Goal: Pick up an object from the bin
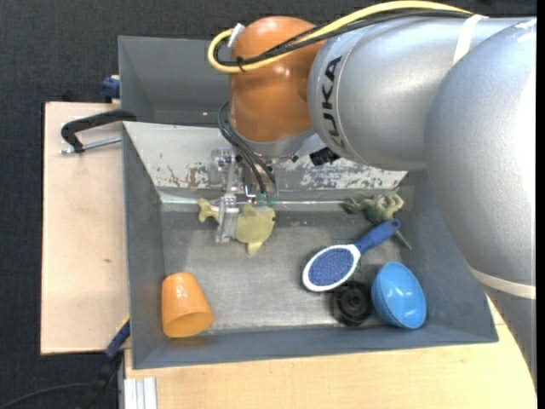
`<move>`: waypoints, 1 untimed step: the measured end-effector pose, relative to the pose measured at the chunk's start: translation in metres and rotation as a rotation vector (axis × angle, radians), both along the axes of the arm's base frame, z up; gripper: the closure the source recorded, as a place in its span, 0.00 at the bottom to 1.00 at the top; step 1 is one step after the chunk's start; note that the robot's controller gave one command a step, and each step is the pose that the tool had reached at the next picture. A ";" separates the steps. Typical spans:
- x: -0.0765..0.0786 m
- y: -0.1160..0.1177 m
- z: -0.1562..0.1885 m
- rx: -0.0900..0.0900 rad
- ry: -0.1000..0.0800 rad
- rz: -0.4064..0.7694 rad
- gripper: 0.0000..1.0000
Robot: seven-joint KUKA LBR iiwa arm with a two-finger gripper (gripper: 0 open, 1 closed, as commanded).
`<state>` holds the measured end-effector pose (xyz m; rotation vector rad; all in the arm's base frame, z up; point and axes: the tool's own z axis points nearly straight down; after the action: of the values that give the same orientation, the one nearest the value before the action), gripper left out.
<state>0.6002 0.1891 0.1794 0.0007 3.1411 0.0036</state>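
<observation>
The arm [409,83] enters from the right and covers the far right part of the bin [255,301]; its orange wrist cover hangs over the far wall. The pincer [226,228] stands low at the far middle of the bin floor, at a pale yellow soft thing [255,228] that lies just before the far wall. Yellow shows on both sides of the pincer, a small lobe to the left and the larger lump to the right. Whether the pincer is wide or narrow cannot be told, nor whether it grips the yellow thing or only touches it. An orange cup [186,307] lies on its side in the near left corner, well apart. A blue brush [330,267] with a white rim lies right of centre, its handle pointing far right. A blue oval shell [398,295] sits near right, with a black round piece [351,303] touching it on the left. A small olive figure [373,204] lies by the far wall, just clear of the arm. Judgement: the step in hand is the grasp of the yellow thing. It looks limp, so the grip should take its thicker right lump, close fully, and lift straight up clear of the far wall.
</observation>
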 end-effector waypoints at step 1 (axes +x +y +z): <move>-0.013 -0.069 -0.050 -0.004 0.005 -0.217 0.00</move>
<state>0.5874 0.1200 0.1292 0.3418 3.1271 -0.0025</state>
